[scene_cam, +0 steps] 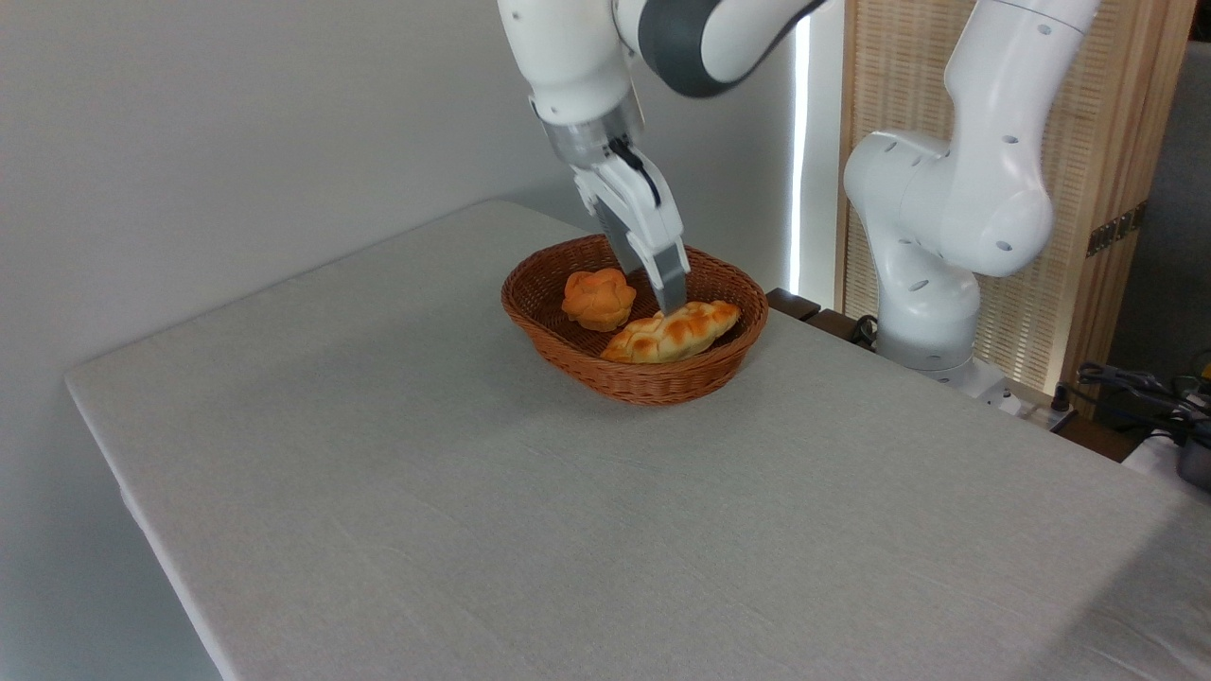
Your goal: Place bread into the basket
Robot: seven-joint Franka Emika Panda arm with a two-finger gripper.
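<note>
End effector is sitting directly over the bread in the basket, loaf's long axis running lower-left to upper-right; fingers are open, can't tell contact.

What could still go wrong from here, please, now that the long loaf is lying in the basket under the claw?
The claw sits right at the top of the bread; it is open, so lifting shouldn't drag the loaf out.

The loaf lies along the near side of the basket, one tip by the rim, so a nudge might tip it over.

The round bun sits close, so a sideways retreat could knock it.
</note>
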